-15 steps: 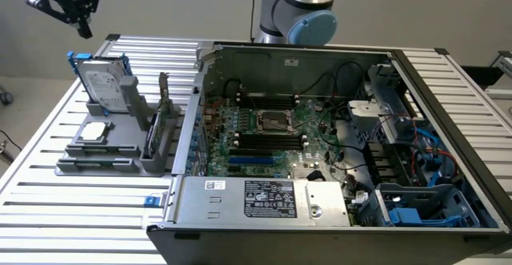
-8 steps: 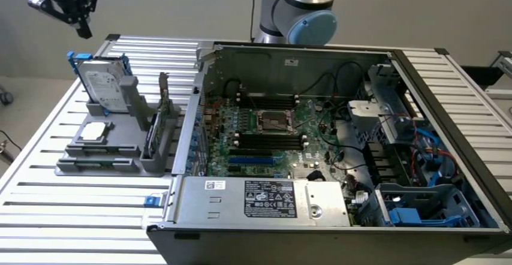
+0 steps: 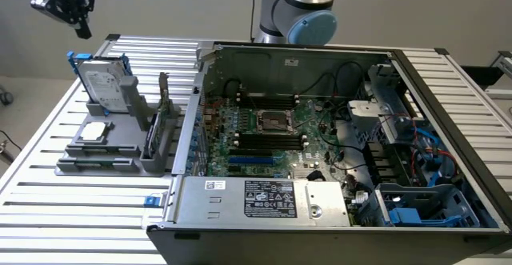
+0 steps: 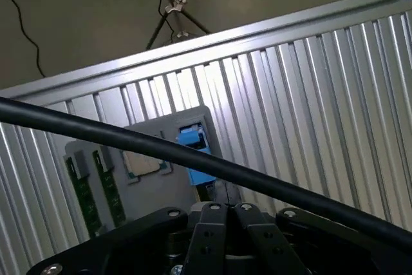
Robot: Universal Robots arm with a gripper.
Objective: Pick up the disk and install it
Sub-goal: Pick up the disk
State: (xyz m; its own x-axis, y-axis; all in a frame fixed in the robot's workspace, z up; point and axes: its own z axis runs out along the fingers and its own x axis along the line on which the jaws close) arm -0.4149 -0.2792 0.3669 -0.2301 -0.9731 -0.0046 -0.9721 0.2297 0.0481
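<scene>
The black gripper [image 3: 81, 30], empty with jaws pressed together, hangs above the blue-framed silver-grey disk [image 3: 104, 85] upright in its grey holder [image 3: 100, 157], exterior view's left; lowered unopened, I'd say it would knock the disk.

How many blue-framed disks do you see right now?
1. The disk stands on edge at the far end of the grey stand, at the exterior view's left, beside the open computer case. The case's drive bay may hide others.

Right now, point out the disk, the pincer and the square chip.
disk [image 3: 105, 84], exterior view, silver labelled face.
pincer [image 3: 78, 25], exterior view, its lower end.
square chip [image 3: 95, 131], exterior view, its top.
</scene>
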